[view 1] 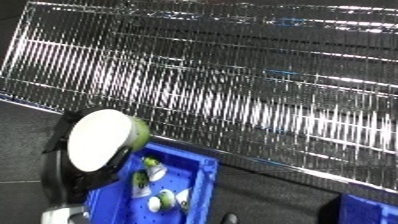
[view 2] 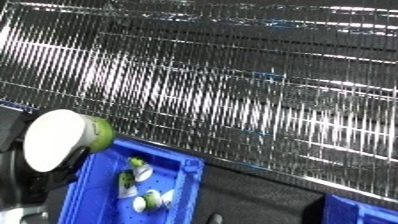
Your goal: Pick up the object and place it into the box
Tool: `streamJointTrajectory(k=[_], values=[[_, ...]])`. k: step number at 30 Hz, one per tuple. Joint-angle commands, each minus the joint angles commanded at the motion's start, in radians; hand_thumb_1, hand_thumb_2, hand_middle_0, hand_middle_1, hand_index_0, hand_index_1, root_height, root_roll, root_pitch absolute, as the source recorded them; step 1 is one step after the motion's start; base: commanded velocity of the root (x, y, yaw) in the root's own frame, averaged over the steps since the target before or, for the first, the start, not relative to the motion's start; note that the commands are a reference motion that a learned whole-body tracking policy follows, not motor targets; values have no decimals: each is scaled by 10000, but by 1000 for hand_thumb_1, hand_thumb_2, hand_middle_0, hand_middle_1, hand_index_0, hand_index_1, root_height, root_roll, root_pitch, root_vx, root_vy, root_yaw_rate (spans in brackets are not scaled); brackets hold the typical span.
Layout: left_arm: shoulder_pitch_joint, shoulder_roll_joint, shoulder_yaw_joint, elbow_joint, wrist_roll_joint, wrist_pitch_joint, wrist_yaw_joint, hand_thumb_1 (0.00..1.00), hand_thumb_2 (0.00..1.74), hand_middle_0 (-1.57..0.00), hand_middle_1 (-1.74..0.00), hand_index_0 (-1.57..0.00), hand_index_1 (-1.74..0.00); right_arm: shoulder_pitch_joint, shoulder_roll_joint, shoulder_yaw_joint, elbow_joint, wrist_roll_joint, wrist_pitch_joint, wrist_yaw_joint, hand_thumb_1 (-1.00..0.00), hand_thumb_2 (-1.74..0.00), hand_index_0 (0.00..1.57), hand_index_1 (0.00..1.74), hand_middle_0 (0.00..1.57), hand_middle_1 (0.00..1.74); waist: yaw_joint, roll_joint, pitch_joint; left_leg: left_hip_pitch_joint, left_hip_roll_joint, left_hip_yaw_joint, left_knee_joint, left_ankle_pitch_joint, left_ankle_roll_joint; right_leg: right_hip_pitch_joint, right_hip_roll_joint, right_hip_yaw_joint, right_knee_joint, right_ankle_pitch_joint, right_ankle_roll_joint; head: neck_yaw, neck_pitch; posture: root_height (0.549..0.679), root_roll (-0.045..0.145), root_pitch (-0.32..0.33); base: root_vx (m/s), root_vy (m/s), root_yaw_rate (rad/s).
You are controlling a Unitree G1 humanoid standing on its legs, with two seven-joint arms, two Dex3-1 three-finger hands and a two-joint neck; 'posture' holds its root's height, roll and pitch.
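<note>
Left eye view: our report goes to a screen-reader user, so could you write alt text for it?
The robot's black left hand holds a green cup-like object with a white round face at the far left corner of a blue bin. Several similar green and white objects already lie in the bin. A shiny wire-grid rack fills the background.

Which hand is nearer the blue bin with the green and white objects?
Left. The left hand holds a green and white object just over the blue bin at its left rim. Only the tip of the right hand shows, at the bottom edge of both views.
</note>
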Motion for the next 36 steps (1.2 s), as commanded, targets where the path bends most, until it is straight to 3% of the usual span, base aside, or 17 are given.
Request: streamJointTrajectory(k=[6,13,20,27,36], values=[[135,-323,439,1995,-1666,149,-378,950,1653,-1492,-1653,-1492,-1653,-119,206,109,244,148,-19,0,0,0,0,0,0,0,99,-202,0,-4,28,-84,-119,127,-30,89,43,-162,24,-105,-58,-1082,-208,654,42,121,-6,-39,83],[-245,-337,1083,4537,-3646,1125,-1285,950,1653,-1492,-1653,-1492,-1653,-126,335,297,542,235,153,260,0,0,0,0,0,0,-60,-652,0,165,221,-90,-381,301,-100,270,208,-104,-39,-218,-119,-2134,-1246,654,36,115,12,-9,10],[-443,-217,1281,6578,-3853,1542,-2016,950,1653,-1492,-1653,-1492,-1653,28,308,283,754,246,255,502,0,0,0,0,0,0,-208,-928,0,493,392,-79,-826,518,-203,598,284,-53,-351,-251,-140,-2998,-1968,655,36,106,25,11,14],[-454,-75,1282,7918,-3703,2684,-3099,600,1044,-942,-1044,-942,-1044,283,241,164,882,68,193,837,0,0,0,0,0,0,-288,-1047,0,681,454,-24,-961,520,-190,795,288,-22,-521,-234,-115,-3072,-2047,656,35,96,20,13,-5],[-267,101,1144,8793,-3516,3603,-3958,150,261,-235,-261,-235,-261,261,102,159,848,-145,278,874,0,0,0,0,0,0,-398,-938,0,700,420,42,-926,476,-153,844,281,56,-649,-202,-102,-2944,-2046,657,36,94,-5,31,-29]])
